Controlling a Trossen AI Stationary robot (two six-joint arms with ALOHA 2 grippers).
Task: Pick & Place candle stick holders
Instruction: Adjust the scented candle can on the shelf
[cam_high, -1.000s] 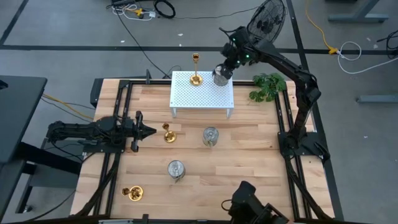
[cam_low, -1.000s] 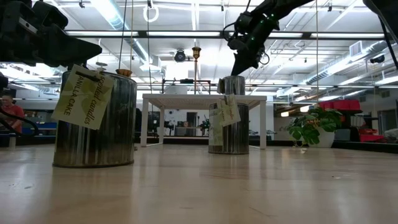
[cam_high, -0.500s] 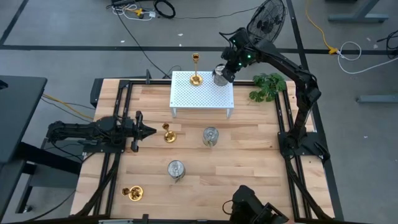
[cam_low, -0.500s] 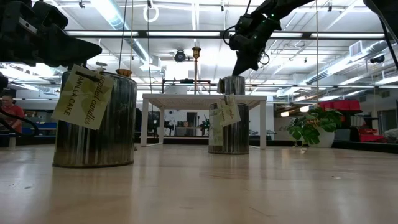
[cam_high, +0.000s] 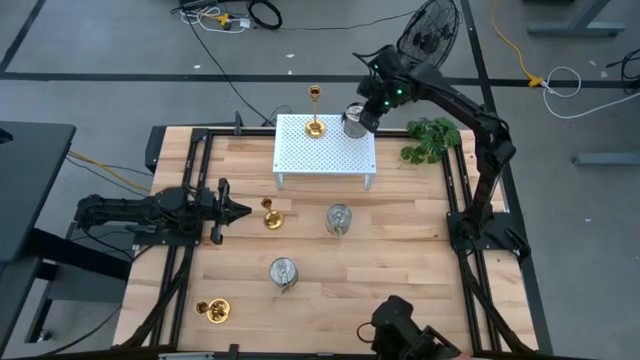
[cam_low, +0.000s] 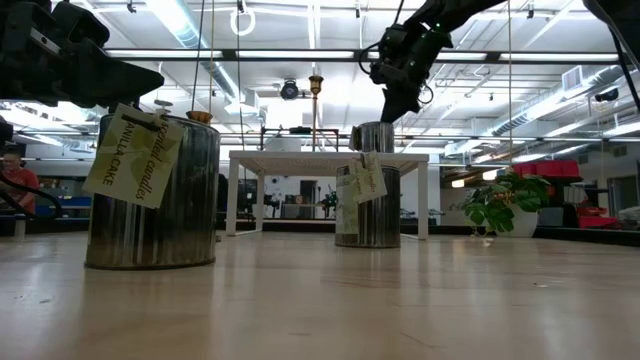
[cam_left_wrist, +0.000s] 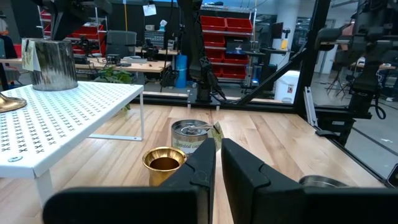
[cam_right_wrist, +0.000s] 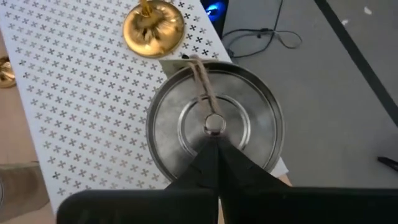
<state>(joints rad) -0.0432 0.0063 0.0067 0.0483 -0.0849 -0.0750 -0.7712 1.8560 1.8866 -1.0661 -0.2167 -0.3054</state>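
High view: I look straight down on the whole table, white rack (cam_high: 325, 150) toward its far edge.
Low view: I sit at tabletop level, facing the rack (cam_low: 325, 158) across the wood.
Left wrist view: level, near the rack's (cam_left_wrist: 68, 118) side.
Right wrist view: directly above the rack (cam_right_wrist: 81, 99), very close.
Shared: all four show the rack.

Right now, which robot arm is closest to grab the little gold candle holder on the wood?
Probably the left. Its pincer hovers above the table pointing at the upright gold holder just ahead. The right pincer is over the silver can on the white rack.
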